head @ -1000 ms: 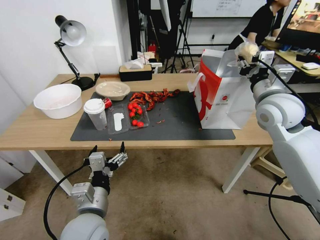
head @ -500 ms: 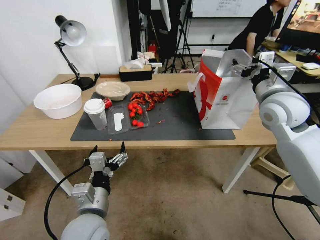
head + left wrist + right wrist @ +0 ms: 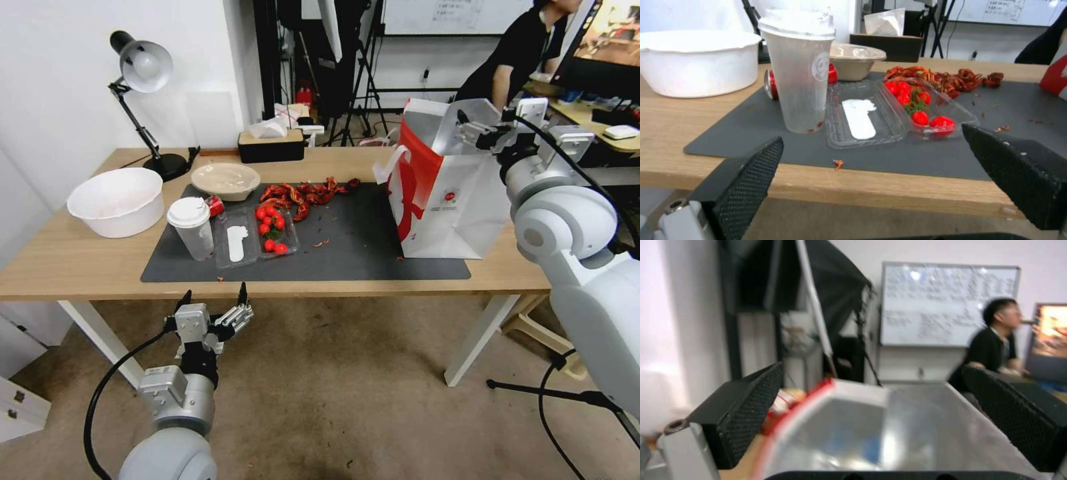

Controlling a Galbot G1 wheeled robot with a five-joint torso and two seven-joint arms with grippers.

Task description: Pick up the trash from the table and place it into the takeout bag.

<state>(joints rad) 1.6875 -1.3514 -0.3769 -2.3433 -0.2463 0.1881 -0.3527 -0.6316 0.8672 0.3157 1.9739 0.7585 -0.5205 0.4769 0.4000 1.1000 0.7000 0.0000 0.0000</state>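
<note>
The right gripper point(image 3: 475, 128) is hovering open-fingered and empty over the bag point(image 3: 447, 200), so the next pick calls for reaching the cup point(image 3: 192, 228), nearest the open, idle left gripper point(image 3: 213, 308) in front of the bench point(image 3: 67, 260).

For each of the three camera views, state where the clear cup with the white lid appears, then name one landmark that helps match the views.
Head view: the clear cup stands at the left end of the dark mat, beside the clear tray.
Left wrist view: the clear cup is upright beyond the open left end effector, touching the tray.
Right wrist view: not in it.
Shared landmark: the takeout bag.
</note>
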